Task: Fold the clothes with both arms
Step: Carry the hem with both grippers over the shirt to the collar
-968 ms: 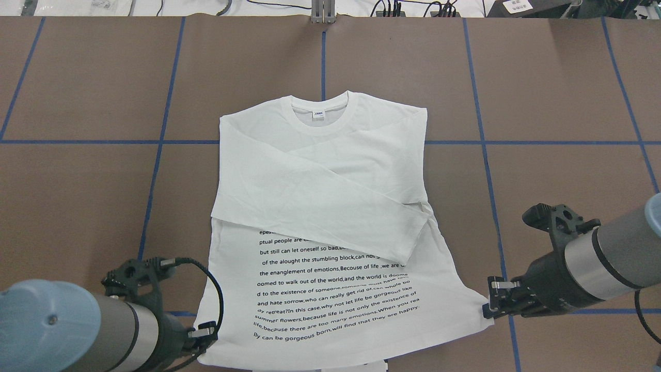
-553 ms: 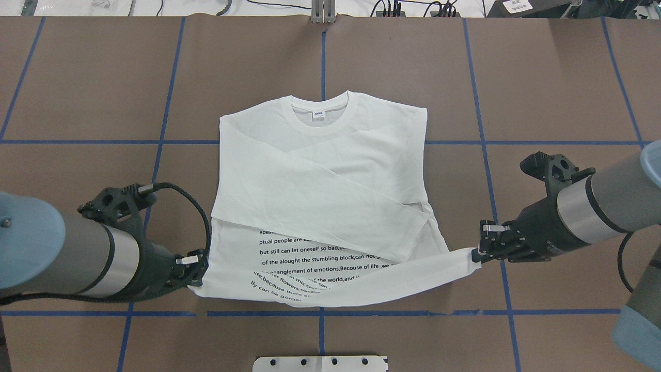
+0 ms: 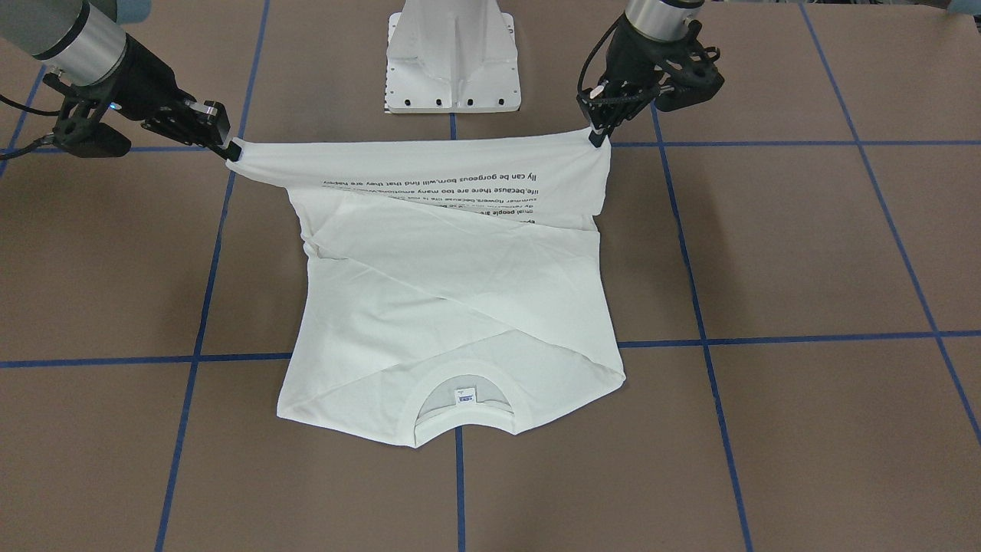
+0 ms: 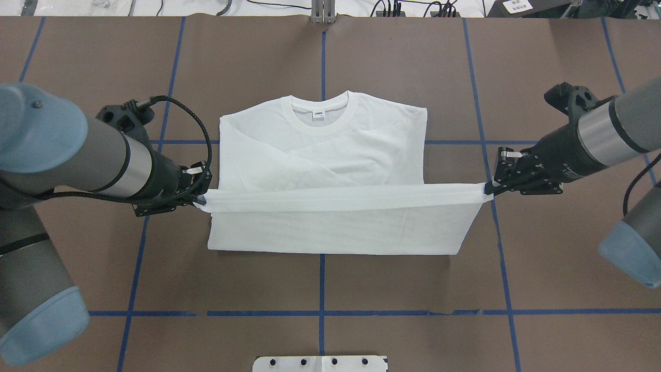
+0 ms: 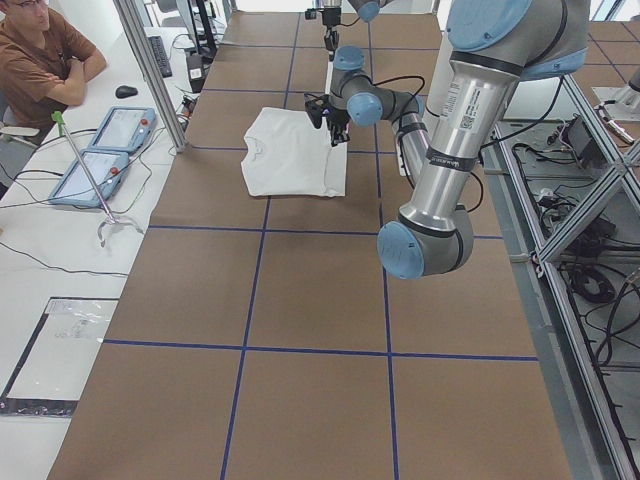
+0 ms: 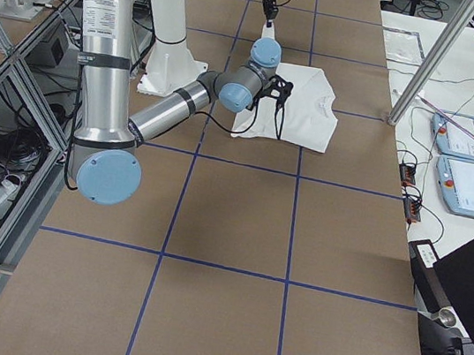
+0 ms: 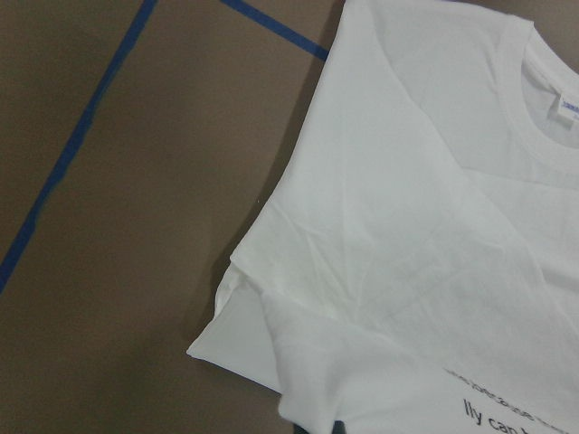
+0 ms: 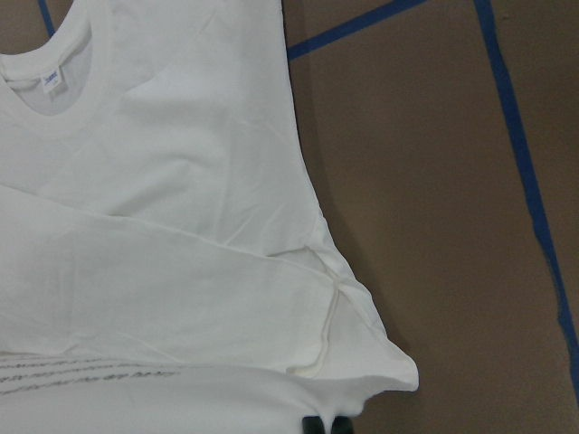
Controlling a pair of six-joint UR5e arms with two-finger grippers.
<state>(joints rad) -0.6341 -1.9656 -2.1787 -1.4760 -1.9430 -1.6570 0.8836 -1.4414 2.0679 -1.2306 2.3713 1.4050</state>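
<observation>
You had the shirt [image 4: 320, 155] lying flat near the middle of the table [image 4: 320, 51], collar [image 4: 320, 128] at the far side from the robot. Both sleeves [image 3: 460, 284] were already crossed over the chest, so that part of the fold looked done.

The left claw [image 4: 199, 194] was pinched shut on one bottom corner of the shirt and the right claw [image 4: 488, 190] was pinched shut on the other. Between them the hem [image 4: 341, 194] ran as a tight, straight band, raised off the table and hanging over about the middle of the body. From the front camera the printed lines [image 3: 437, 188] showed on the lifted flap, facing the collar side, and a fold line had formed along the shirt's near edge.

By my reading, you were midway through the bottom-to-top fold: the lower part was turned over but not yet laid down. What was left was to carry the hem on to the shoulders, set it down level with both corners matched, and let go; whether a further fold was wanted after that, I could not tell
</observation>
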